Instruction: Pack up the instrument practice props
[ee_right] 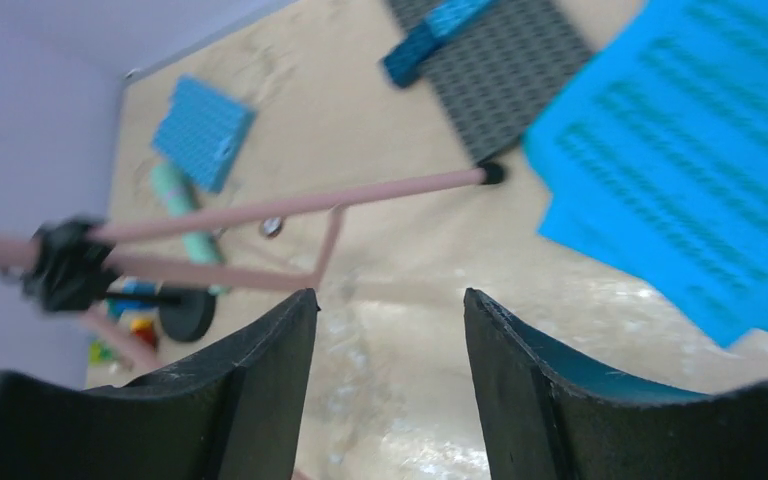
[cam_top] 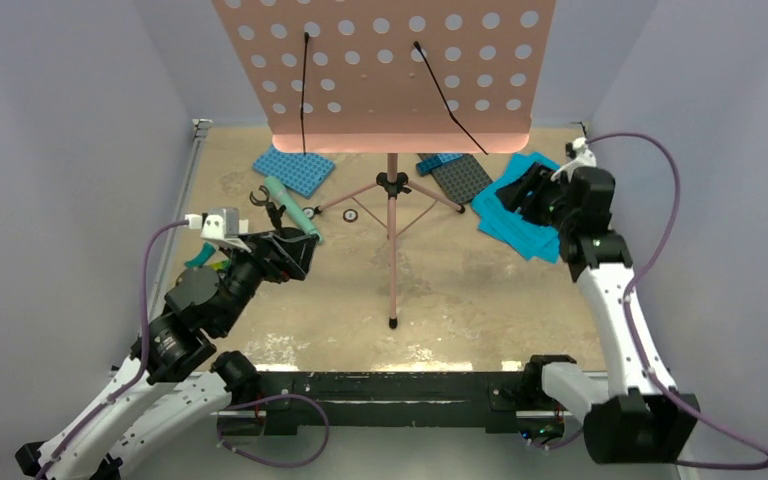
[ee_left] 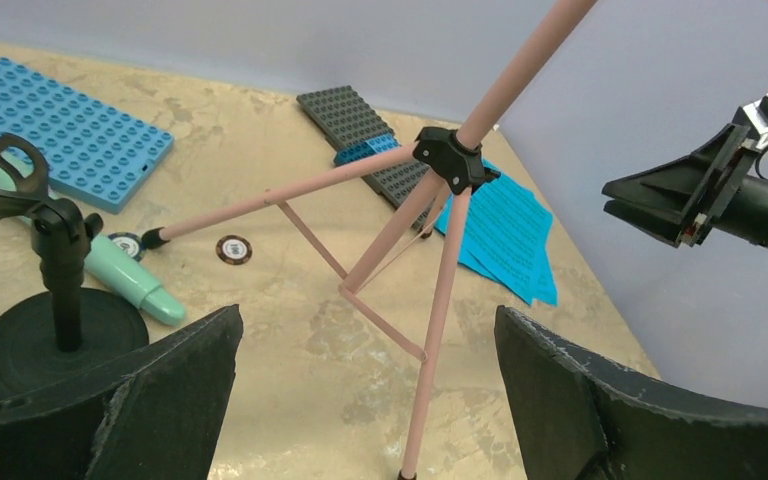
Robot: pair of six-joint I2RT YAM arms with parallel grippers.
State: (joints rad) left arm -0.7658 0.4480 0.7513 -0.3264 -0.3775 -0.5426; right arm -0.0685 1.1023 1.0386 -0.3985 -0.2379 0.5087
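My left gripper (ee_left: 365, 335) hangs high over the left side of the surface (cam_top: 460, 290), its jaws spread as wide as they go and holding nothing. Just ahead of its left finger stands the small black mic stand (ee_left: 60, 270), upright on its round base, with its clip at the top. The mint-green microphone (ee_left: 132, 278) lies flat on the surface just behind that stand, its head behind the clip and its tail pointing toward the middle. Beyond it, near the back wall, lies a blue baseplate (cam_top: 295, 170).

In the middle the pink music stand (cam_top: 392, 250) is upright on its three legs, its perforated board (cam_top: 390, 70) high at the back. One leg ends near a small round disc (ee_left: 233, 249) beside the microphone. Another reaches toward me between the two arms.

To the right of the tripod lies a grey baseplate (cam_top: 462, 178) with a blue brick (ee_right: 428, 38) at its far end. The cyan sheet-music pages (cam_top: 510, 220) are fanned out flat against the grey plate's right edge.

My right gripper (ee_right: 390, 310) hovers over those pages, tilted down toward the tripod. Its jaws are partly apart with only bare surface showing between them, and it grips nothing. The pages lie just to the right of its right finger.
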